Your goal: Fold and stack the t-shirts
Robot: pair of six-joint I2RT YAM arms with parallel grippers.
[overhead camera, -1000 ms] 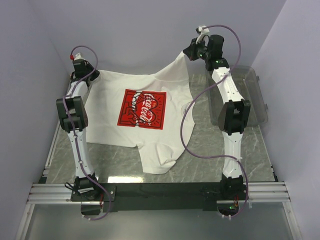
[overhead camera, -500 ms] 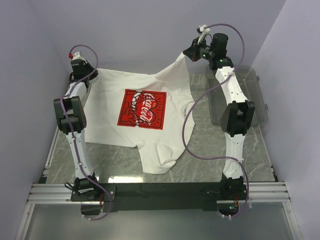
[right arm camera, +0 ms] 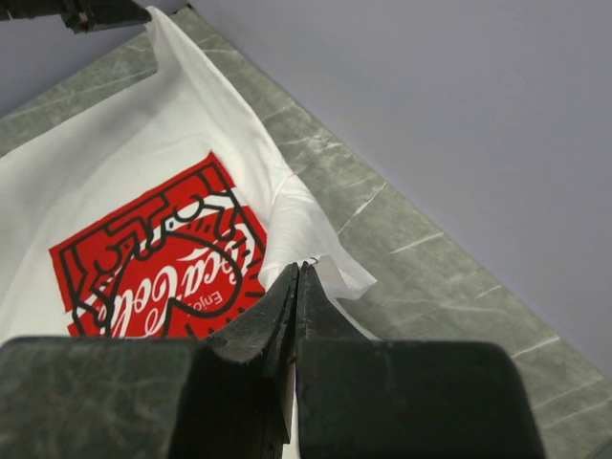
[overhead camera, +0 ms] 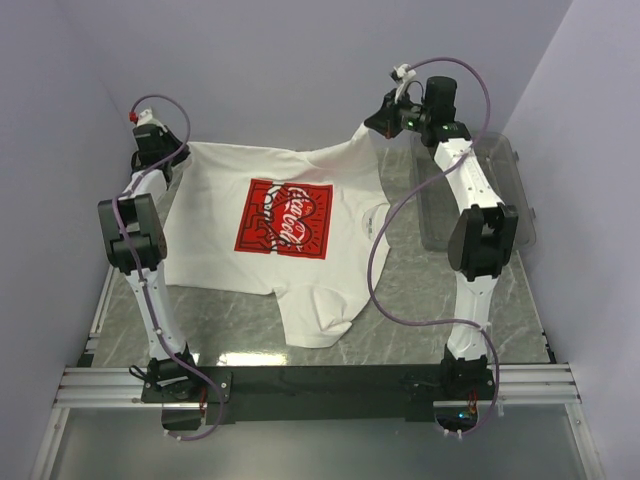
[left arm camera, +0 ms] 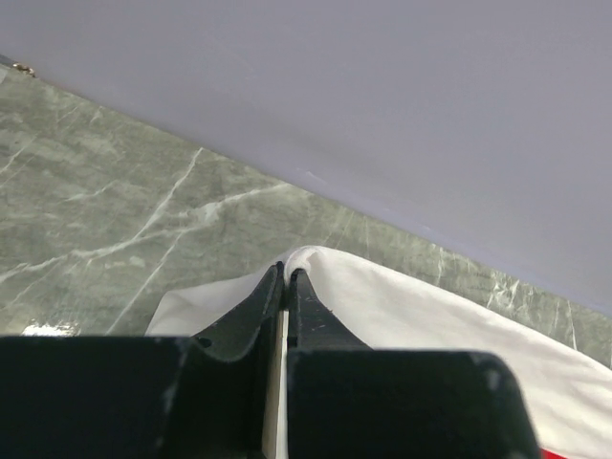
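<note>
Top external view: the t-shirt [overhead camera: 290, 225] lies print-up and unfolded on the counter [overhead camera: 420, 290], its far corners pinched between the closed jaws of the left gripper [overhead camera: 170, 152] and right gripper [overhead camera: 368, 124]; no fold is yet made, so all folding and stacking remain.

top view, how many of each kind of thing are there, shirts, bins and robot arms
t-shirt: 1
plastic bin: 1
robot arms: 2, left arm and right arm
total: 4
</note>
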